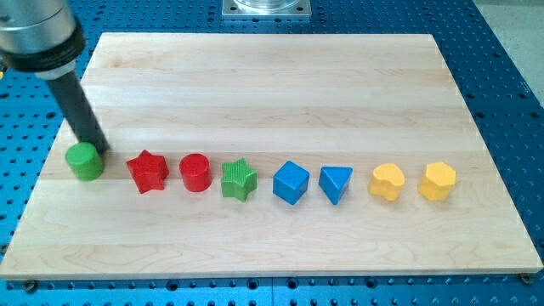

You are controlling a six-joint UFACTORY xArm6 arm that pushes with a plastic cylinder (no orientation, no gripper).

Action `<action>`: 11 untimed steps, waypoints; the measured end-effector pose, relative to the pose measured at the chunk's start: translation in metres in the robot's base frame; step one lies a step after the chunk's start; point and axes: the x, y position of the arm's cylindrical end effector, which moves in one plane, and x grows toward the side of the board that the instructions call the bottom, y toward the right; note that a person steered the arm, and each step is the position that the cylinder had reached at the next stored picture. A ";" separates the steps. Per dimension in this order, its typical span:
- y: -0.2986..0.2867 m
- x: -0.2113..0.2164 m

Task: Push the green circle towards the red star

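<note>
Wooden board (272,76) on blue perforated table (510,76); grey metal mount (267,8) at top centre of frame.

Row of blocks across lower half, left to right: green circle (85,161), red star (148,171), red circle (195,172), green star (240,178), blue cube (291,182), blue triangle (335,183), yellow heart (386,181), yellow hexagon (437,181).

Rod (78,106) descends from upper left of frame. My tip (96,150) touches or sits just behind green circle's upper right edge; it grasps nothing. Green circle lies at row's left end, just left of red star, apart from it.
</note>
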 end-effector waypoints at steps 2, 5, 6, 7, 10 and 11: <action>-0.062 0.004; -0.030 0.062; -0.029 0.058; -0.025 0.051; 0.085 0.008; 0.084 0.015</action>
